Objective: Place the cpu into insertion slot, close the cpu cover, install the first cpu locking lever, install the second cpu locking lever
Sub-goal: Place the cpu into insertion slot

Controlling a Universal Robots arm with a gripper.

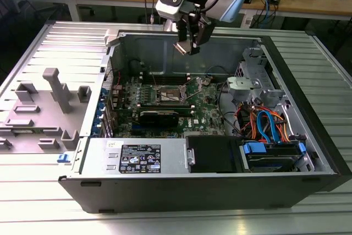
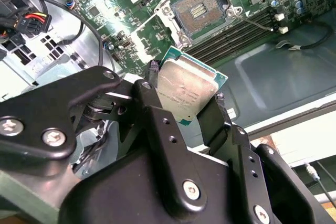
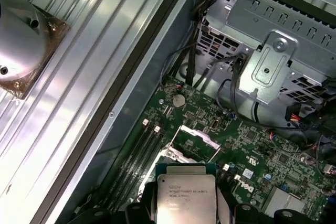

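Open PC case (image 1: 209, 185) on tabletop (image 1: 49, 213). Gripper (image 1: 191, 39) clamped on cpu (image 2: 184, 93), high above empty insertion slot (image 2: 199, 10). Nothing seated or locked yet.

cpu (image 2: 185, 90) edges hidden behind the hand (image 2: 186, 83), cut off in first wrist view

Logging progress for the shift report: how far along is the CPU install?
Done: the cpu is picked up. In hand: the gripper grips it by its edges above the open computer case. Left: the insertion slot is empty, so seating the chip and every later step are not yet done.
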